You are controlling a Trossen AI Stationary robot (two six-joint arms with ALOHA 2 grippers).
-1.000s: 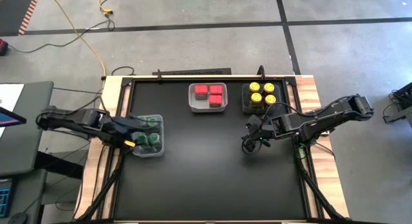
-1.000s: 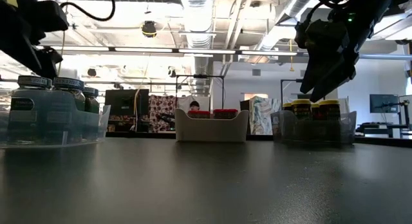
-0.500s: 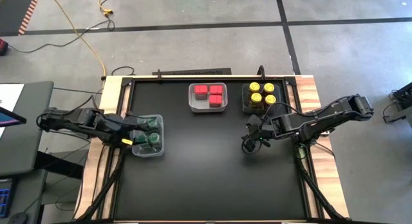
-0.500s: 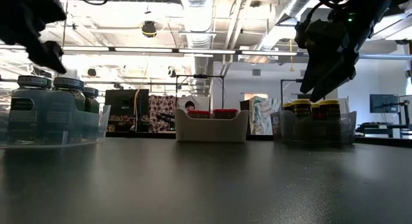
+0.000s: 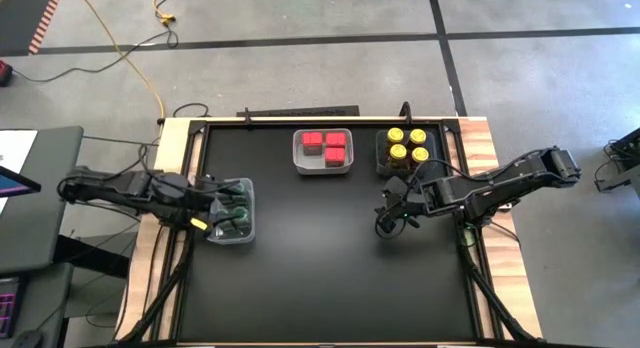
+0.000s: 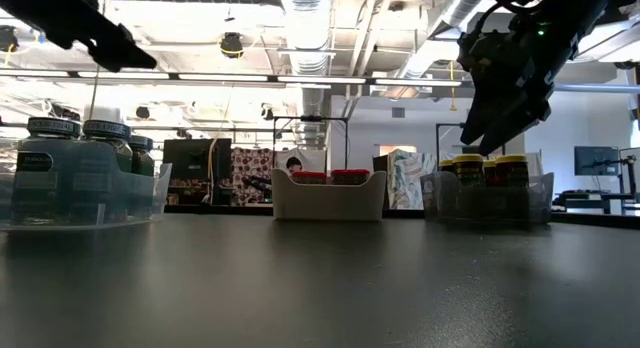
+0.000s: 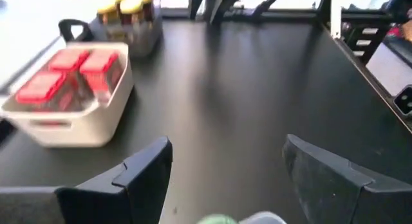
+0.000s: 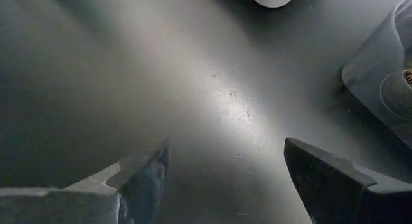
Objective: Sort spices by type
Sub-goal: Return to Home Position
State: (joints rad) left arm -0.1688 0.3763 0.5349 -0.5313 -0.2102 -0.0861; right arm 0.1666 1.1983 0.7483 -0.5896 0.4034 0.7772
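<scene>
Three red square-topped boxes [image 5: 323, 148] sit in a white tray at the table's far middle, also seen in the left wrist view [image 7: 69, 79]. Several yellow-lidded jars [image 5: 407, 148] stand in a clear tray to its right. Green-lidded jars [image 5: 238, 214] stand in a clear tray [image 6: 85, 193] near the table's left edge. My left gripper [image 5: 214, 208] hovers open over that tray's left side, above the jars; a green lid [image 7: 215, 219] shows just below its fingers. My right gripper [image 5: 389, 220] hangs open above bare table, near side of the yellow jars [image 6: 490, 170].
The black tabletop [image 5: 320, 258] spreads wide between and in front of the trays. Raised rails and wooden strips edge the table at left and right [image 5: 490, 158]. The yellow-jar tray's corner [image 8: 386, 76] lies close to my right gripper.
My left gripper has risen from just above the green jars' lids to well over them, staying open. The jars and trays have stayed in place.
</scene>
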